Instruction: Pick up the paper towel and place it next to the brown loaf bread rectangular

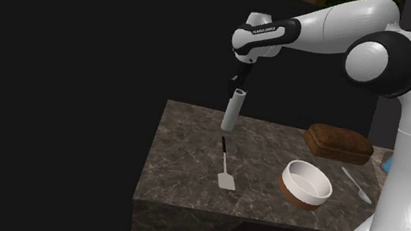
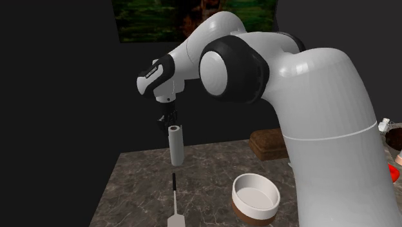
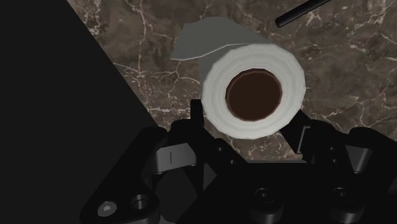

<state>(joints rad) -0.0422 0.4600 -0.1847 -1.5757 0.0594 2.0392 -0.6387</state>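
"At the far edge of the stone counter (image 1: pixel 179 166), what did you see?"

"The paper towel (image 1: pixel 233 111), a slim white roll standing upright. From the wrist camera it (image 3: pixel 254 92) showed a thick white ring around a dark brown core, with a loose sheet lifting off its far side."

"And the gripper (image 1: pixel 236 88)?"

"It came straight down on the roll's top end. The black fingers (image 3: pixel 197 113) were narrowed onto the roll, one on each side, clasping it. I could not tell whether its foot touched the counter or hung just above it."

"What lay around it?"

"A spatula (image 1: pixel 224 166) with a black handle and pale blade, flat on the stone just in front of the roll, with the handle end towards it. Well off to the shoulder view's right sat the brown loaf (image 1: pixel 338 142), rectangular, at the counter's back edge. In front of the loaf stood a white bowl (image 1: pixel 306 184) with a brown base, and beside that a pale spoon (image 1: pixel 355 184)."

"Anything across the way?"

"The bowl and spoon sat nearer the stand than the line from roll to loaf. Beyond the counter's left edge was a black area."
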